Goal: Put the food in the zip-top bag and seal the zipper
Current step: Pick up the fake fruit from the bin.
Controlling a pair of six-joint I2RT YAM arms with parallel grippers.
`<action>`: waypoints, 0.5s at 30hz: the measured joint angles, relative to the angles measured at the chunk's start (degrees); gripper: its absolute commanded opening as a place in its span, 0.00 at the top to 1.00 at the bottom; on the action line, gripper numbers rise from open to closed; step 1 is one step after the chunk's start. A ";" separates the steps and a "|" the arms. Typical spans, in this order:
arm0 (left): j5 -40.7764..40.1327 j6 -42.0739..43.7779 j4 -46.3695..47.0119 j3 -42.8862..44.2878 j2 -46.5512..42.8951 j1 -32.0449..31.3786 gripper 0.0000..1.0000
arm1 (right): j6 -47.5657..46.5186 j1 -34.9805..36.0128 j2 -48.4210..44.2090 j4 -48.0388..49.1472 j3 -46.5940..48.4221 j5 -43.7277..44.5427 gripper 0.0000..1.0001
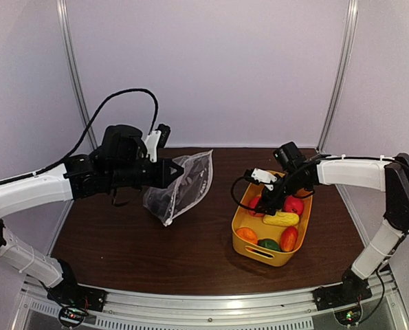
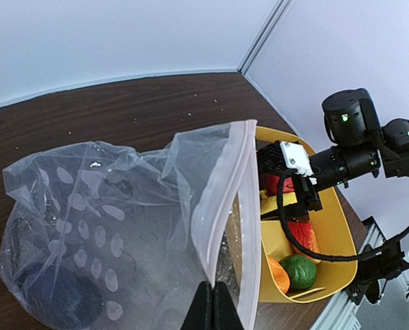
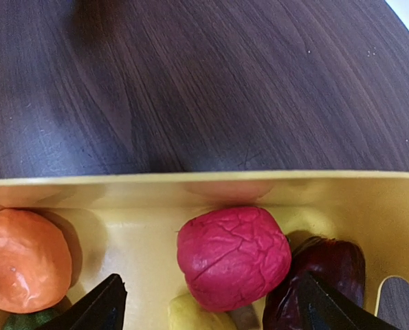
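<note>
One brown worktop (image 1: 122, 240) carries it all. Near the middle of its far edge the zip-top bag (image 1: 183, 182) is held up, its zipper (image 2: 221, 206) edge pinched in the clenched left tool (image 1: 171, 172), a dark purple piece (image 2: 56, 295) inside. By the right edge the yellow tub (image 1: 259, 252) holds other food (image 1: 281, 218); the right tool (image 1: 267, 201) hovers released over a pink-red fruit (image 3: 233, 256).

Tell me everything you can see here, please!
bag: one, clear with pale dots, held up over the table's left half
purple food: one, dark, at the bag's bottom
tub: one, yellow, on the table's right
tub food: at least six; orange, green, red, yellow, pink, dark purple; inside the tub
table: one, dark brown
arms: two, white and black, one each side
left hand: shut on the bag's zipper
right hand: open, over the tub
</note>
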 measured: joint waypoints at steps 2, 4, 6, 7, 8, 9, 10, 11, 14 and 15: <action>0.07 -0.07 0.00 -0.15 -0.28 0.00 1.00 | -0.26 -0.07 1.55 1.42 0.02 -0.39 0.12; 0.20 -0.11 0.00 -0.33 -0.66 0.00 1.00 | -0.35 -0.17 3.32 2.45 0.02 -0.48 0.13; 0.20 -0.20 0.02 -0.50 -0.94 0.00 1.00 | -0.66 -0.17 4.98 3.08 0.02 -0.48 0.16; 0.20 -0.24 0.02 -0.63 -1.09 0.00 1.00 | -0.76 -0.20 5.70 3.37 0.02 -0.48 0.18; 0.20 -0.26 0.02 -0.79 -1.25 0.00 1.00 | -0.98 -0.22 6.14 3.52 0.02 -0.50 0.19; 0.20 -0.26 0.02 -0.96 -1.40 0.00 1.00 | -1.07 -0.22 6.51 3.69 0.02 -0.50 0.21; 0.20 -0.26 -0.02 -1.09 -1.49 0.00 1.00 | -1.11 -0.22 6.71 3.89 0.02 -0.52 0.23; 0.20 -0.28 -0.02 -1.14 -1.51 0.00 1.00 | -1.11 -0.22 6.80 4.00 0.02 -0.57 0.26; 0.24 -0.35 0.00 -1.25 -1.62 0.00 1.00 | -1.18 -0.22 6.58 4.52 -0.02 -0.70 0.35; 0.24 -0.44 0.02 -1.33 -1.64 0.00 1.00 | -1.09 -0.22 6.29 4.66 -0.15 -0.66 0.40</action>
